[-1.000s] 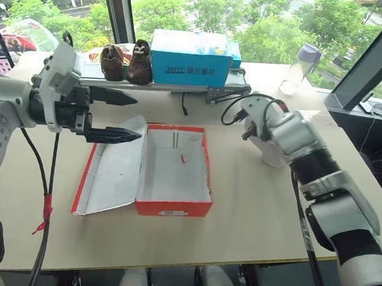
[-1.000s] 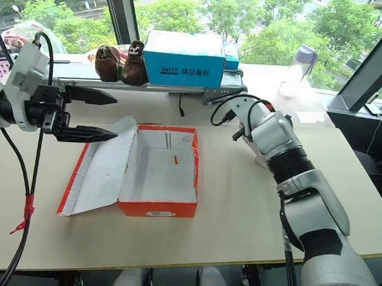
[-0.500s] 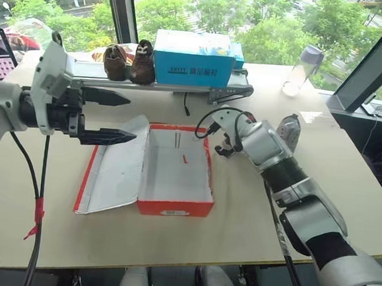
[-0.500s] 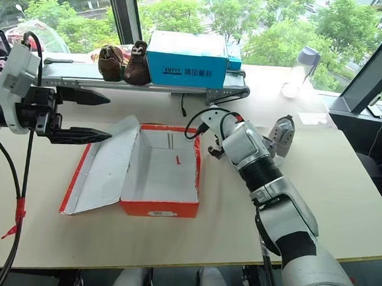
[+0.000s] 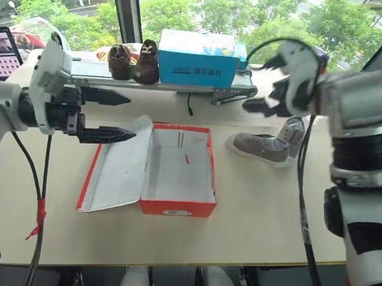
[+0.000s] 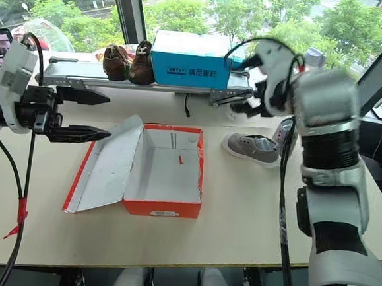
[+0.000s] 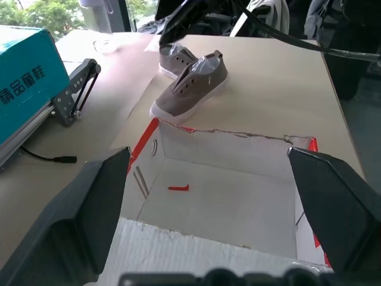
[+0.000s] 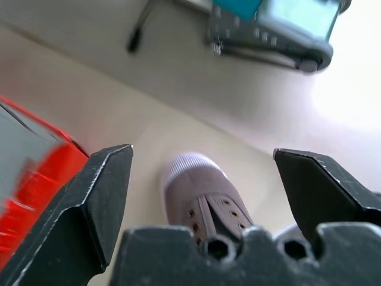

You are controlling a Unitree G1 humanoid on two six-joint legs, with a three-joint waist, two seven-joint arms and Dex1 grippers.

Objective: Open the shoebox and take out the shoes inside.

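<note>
Grippers: your left gripper [image 5: 120, 117] and right gripper [image 8: 202, 196] both gape wide, empty.
Risk: lowering your right arm could knock the shoes [image 5: 262, 147] beside the emptied shoebox [image 5: 178, 175].

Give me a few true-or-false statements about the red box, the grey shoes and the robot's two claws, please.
1. The shoebox lies open with nothing inside. True.
2. The shoes sit on the table beside the shoebox. True.
3. The right gripper grips a grey shoe. False: it is open above the shoes, holding nothing.
4. The left gripper is clamped on the lid. False: it is open and hovers above the lid.
5. The blue box stands on the floor. False: it is on the table's far edge, beside brown shoes.
</note>
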